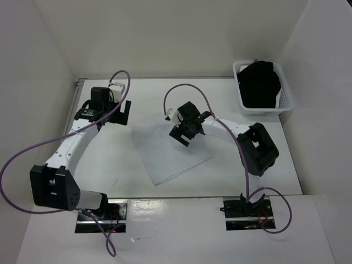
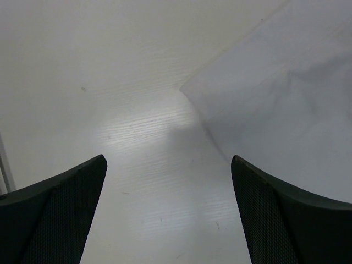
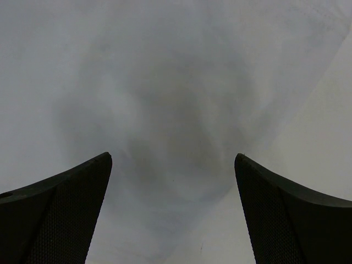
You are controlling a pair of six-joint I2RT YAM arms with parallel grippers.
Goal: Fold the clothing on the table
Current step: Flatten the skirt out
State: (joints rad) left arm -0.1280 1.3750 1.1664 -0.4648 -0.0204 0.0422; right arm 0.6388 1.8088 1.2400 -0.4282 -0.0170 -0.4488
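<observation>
Since the clothing [image 1: 170, 154] lies flat mid table [image 1: 121, 165], the left gripper [image 2: 168, 162], open and empty at its 10 o'clock corner, and the right gripper [image 3: 171, 159], open over its 1 o'clock part, should probably pinch matching corners evenly

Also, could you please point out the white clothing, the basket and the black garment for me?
white clothing [image 1: 165, 157], top view, flat middle.
basket [image 1: 268, 111], top view, near rim.
black garment [image 1: 258, 85], top view, its middle.
</observation>
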